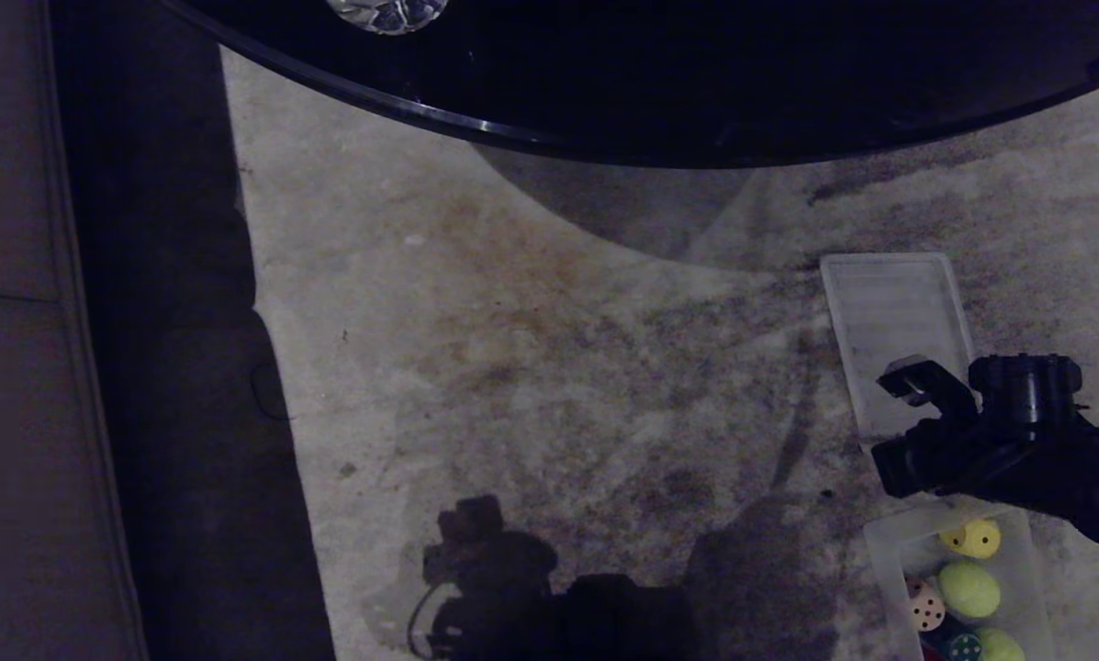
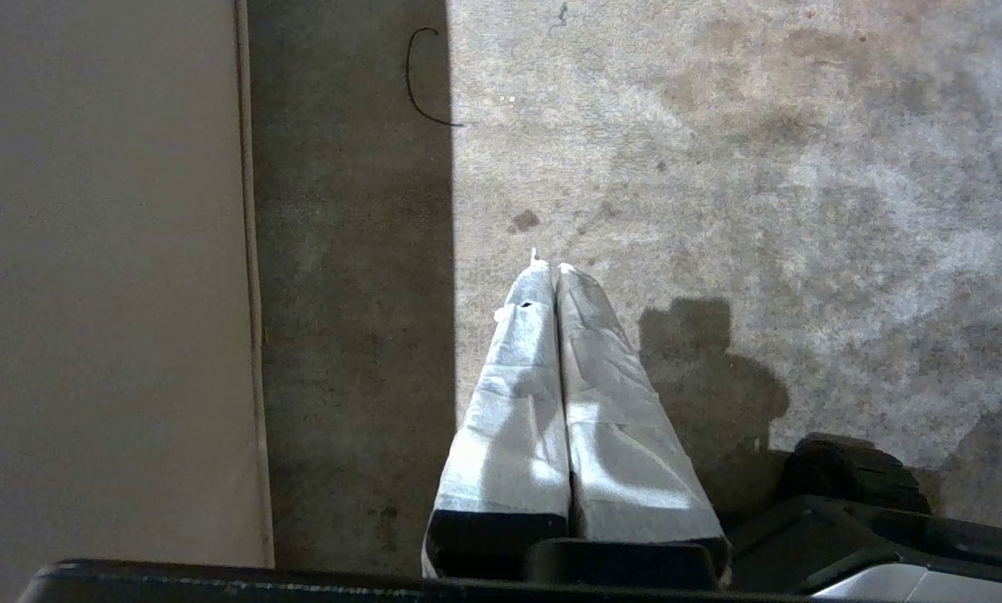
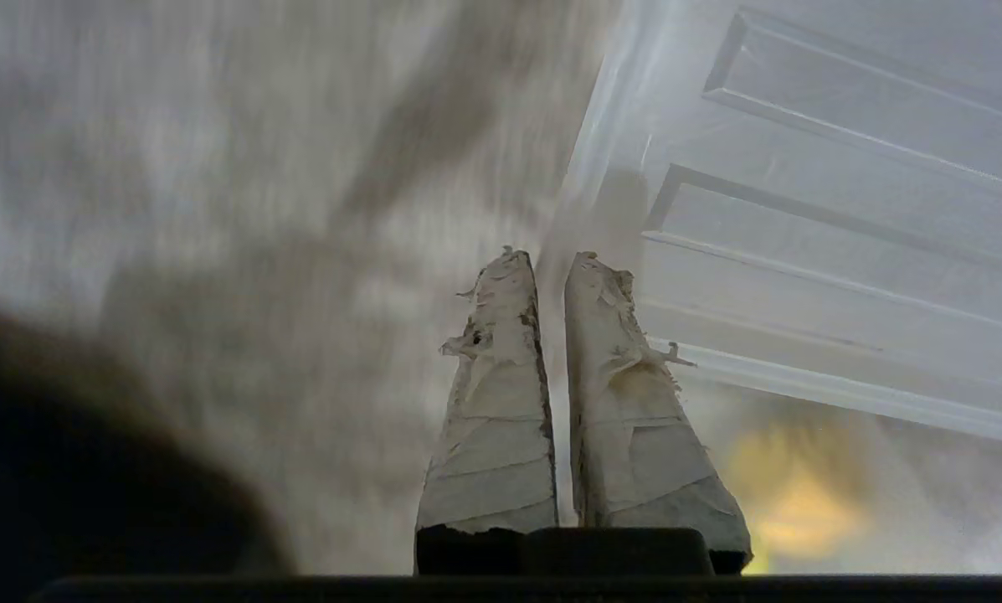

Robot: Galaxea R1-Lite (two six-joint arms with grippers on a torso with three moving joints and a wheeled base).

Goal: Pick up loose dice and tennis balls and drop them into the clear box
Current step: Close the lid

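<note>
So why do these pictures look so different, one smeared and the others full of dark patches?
Right wrist view: motion smear blurs the carpet and a yellow blob, the taped fingers and the lid stay fairly sharp. Head view: dim, with hard shadows across the carpet. Left wrist view: crisp, sunlit, one straight shadow edge beside the shut left gripper.

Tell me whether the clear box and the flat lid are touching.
Cannot tell. In the head view the right gripper and its arm cover the stretch between the lid and the clear box.

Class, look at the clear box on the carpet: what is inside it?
Inside the clear box: yellow die, beige die, dark green die, two tennis balls. The picture's edge and the right arm hide the rest.
</note>
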